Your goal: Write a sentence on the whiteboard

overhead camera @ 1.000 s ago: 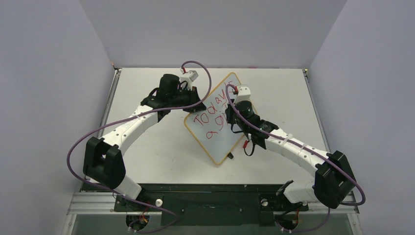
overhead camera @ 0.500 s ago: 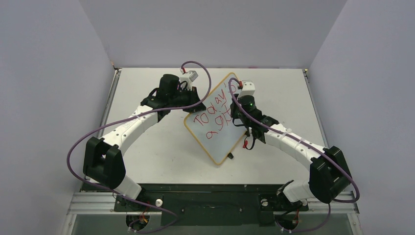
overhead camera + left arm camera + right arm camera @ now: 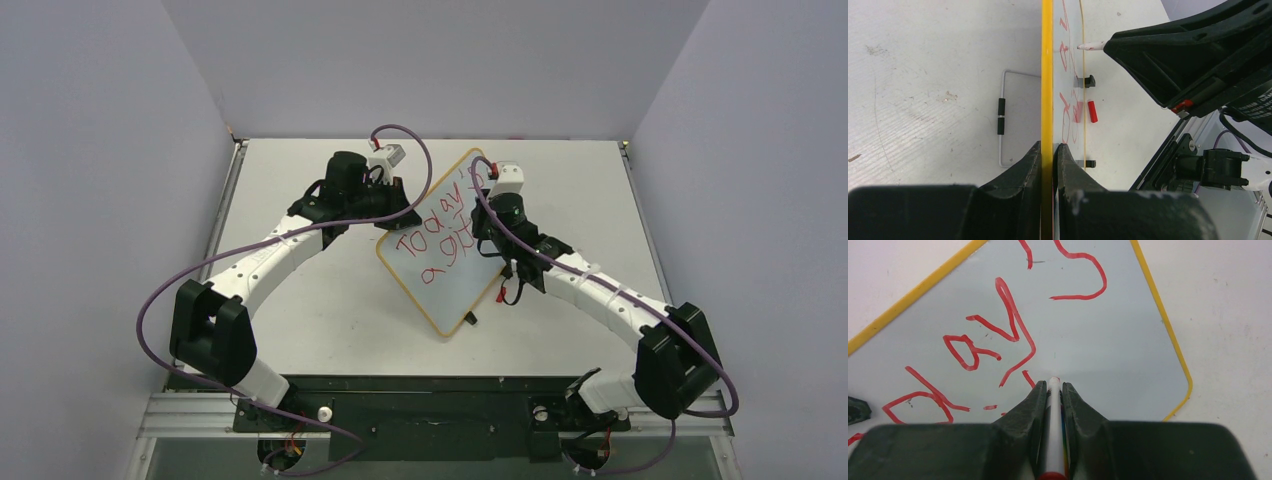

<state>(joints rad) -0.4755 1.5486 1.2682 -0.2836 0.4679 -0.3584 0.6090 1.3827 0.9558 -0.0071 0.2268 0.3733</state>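
The whiteboard [image 3: 450,275] stands tilted diagonally at the table's middle, white with a thin yellow-orange frame. The sentence [image 3: 430,235] is red handwriting in two lines, "Today's" over "a gift"; it also shows close up in the right wrist view [image 3: 998,335]. My left gripper [image 3: 398,208] is shut on the whiteboard's left edge [image 3: 1047,75], one finger on each side of the frame. My right gripper [image 3: 487,212] is shut on the white marker pen [image 3: 1053,430], whose tip sits at the board surface below the "y". The marker tip [image 3: 1090,46] also shows in the left wrist view.
A loose red marker cap [image 3: 1092,111] lies on the table beside the board, near two black clips [image 3: 1090,80]. A bent wire stand [image 3: 1002,120] lies on the table by the board's other side. Grey walls enclose the table on three sides.
My right gripper has moved toward the far right of the board with the marker, and further red strokes have appeared at the end of the lower line. The left arm has not moved.
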